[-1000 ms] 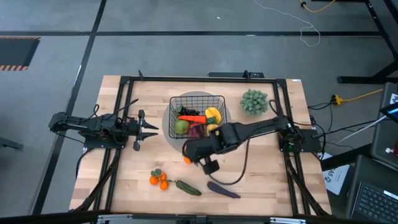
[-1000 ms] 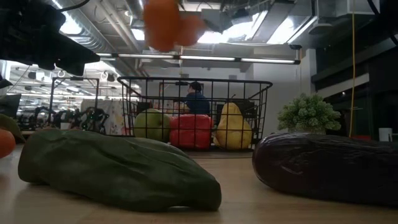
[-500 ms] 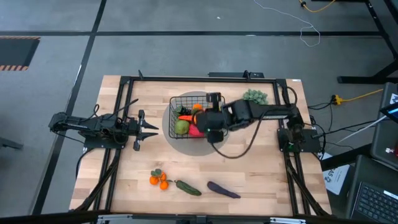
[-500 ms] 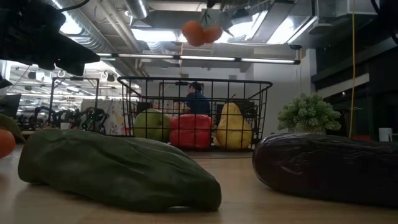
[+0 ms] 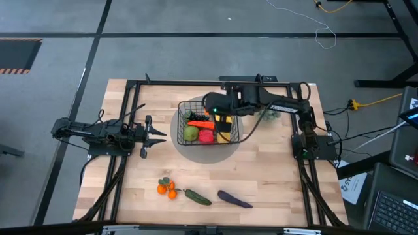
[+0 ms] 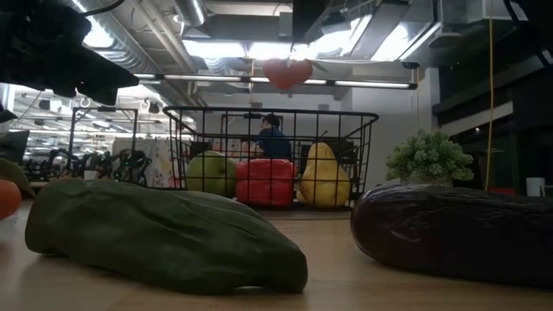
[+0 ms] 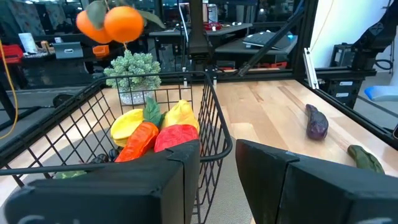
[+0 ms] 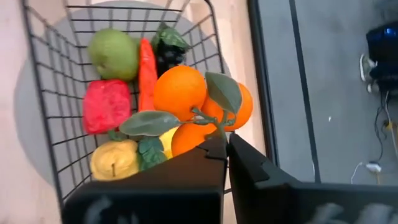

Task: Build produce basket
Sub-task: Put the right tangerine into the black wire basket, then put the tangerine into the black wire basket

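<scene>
The right gripper (image 8: 225, 144), clamped on the tangerine cluster (image 8: 196, 106), has swung over the basket (image 5: 186, 106); release comes next.

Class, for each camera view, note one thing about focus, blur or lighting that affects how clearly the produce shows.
Low view: the bumpy green cucumber looms large and soft; bright ceiling lights backlight the hanging orange tangerines. Right wrist view: tangerines sharp, the right tool dark. Left wrist view: the left tool is blurred.
</scene>
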`<action>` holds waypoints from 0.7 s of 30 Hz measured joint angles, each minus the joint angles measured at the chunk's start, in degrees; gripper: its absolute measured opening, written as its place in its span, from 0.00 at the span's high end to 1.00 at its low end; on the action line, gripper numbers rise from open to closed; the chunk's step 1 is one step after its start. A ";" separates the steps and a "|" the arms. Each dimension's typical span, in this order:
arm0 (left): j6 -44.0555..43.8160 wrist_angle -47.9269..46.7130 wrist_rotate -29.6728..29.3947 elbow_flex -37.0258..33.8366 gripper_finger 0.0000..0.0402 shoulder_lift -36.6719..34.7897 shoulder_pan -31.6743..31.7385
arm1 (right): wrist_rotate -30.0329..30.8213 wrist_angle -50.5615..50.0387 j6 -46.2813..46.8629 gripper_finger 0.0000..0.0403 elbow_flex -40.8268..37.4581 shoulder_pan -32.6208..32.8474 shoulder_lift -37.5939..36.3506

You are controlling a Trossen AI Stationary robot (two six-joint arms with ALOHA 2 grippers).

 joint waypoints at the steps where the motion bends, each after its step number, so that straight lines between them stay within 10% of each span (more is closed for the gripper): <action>1: 0.00 -0.02 0.00 0.00 0.77 0.01 0.02 | 0.01 0.00 0.50 1.00 0.00 -0.34 0.00; 11: 0.00 0.00 0.00 0.02 0.77 0.02 0.00 | -3.63 0.07 -1.76 0.98 -0.02 -2.88 0.00; 21: 0.00 -0.02 0.00 0.02 0.77 0.00 0.00 | -4.77 1.26 -6.64 0.76 -0.02 -3.04 0.00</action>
